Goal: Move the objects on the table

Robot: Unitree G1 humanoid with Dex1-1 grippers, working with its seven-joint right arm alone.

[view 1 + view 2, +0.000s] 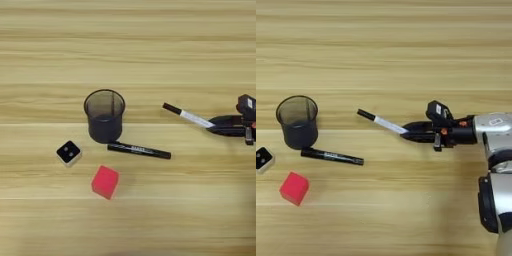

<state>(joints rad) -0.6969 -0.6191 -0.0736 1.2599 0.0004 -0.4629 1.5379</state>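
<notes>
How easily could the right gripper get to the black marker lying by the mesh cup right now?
Probably not directly: the right gripper is shut on the white marker, so it is occupied. The table between it and the black marker is otherwise bare, though the mesh cup stands close beside that marker's left end.

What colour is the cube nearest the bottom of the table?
Red; the red cube shows best in the left eye view.
</notes>
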